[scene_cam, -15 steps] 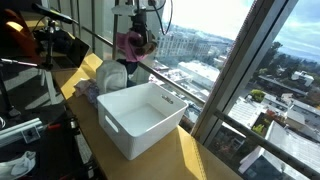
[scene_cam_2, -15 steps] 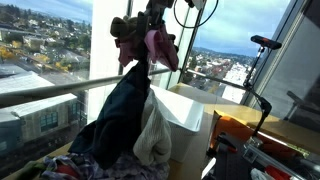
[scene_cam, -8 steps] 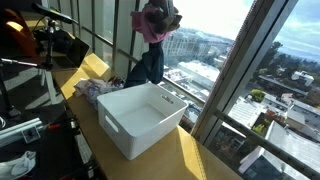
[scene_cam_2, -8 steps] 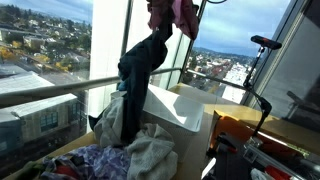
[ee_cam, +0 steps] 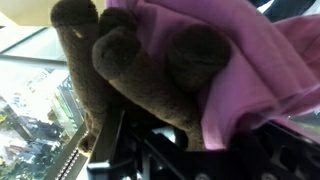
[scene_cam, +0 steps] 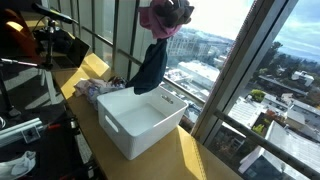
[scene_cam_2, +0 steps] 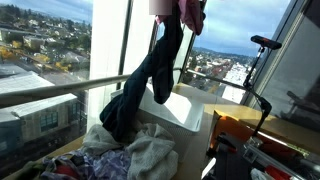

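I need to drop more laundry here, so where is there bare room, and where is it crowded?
The white bin is empty inside. Bare tabletop lies between the bin and the window frame. Crowded: the clothes pile behind the bin, and the air above it, where a dark garment hangs from the pink cloth.

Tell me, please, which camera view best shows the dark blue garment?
An exterior view: the dark blue garment hangs full length. Near the white bin it looks smaller; the wrist view shows mostly brown fabric and pink cloth.
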Motion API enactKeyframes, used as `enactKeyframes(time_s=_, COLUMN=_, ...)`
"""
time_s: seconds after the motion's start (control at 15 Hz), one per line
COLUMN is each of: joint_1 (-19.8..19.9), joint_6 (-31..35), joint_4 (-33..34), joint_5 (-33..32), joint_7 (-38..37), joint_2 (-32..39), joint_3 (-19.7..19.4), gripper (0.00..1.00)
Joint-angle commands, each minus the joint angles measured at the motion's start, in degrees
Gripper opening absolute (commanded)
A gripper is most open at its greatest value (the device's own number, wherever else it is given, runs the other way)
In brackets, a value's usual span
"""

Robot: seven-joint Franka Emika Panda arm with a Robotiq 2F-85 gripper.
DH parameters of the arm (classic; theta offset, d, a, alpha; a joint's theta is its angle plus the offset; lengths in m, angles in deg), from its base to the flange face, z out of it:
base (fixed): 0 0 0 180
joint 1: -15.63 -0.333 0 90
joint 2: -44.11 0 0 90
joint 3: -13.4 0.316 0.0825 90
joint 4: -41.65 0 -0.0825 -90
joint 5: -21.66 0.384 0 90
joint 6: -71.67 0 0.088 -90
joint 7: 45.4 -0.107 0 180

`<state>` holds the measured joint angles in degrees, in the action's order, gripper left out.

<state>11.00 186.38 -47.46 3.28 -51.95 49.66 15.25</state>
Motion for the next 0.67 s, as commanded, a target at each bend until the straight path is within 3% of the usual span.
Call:
enactKeyframes(time_s=0.0, joint_1=0.84, joint_6=-5.84, joint_4=5.68, joint_5=-3.5, joint_7=2.63, joint_2=-2.3, joint_3=-0.67, gripper=0.0)
enactKeyframes(time_s=0.4, joint_1=2.25, joint_6=-13.71, joint_4=19.01, joint_5=-7.35, joint_7=8.11, joint_2=-1.74, joint_3=-0.79, gripper=0.0)
enactKeyframes(time_s=0.6, joint_1=2.17, joint_6=-13.73, joint_4=20.03, joint_5=-7.15, joint_7=8.91, joint_2=-1.69, joint_3=-0.58, gripper=0.0)
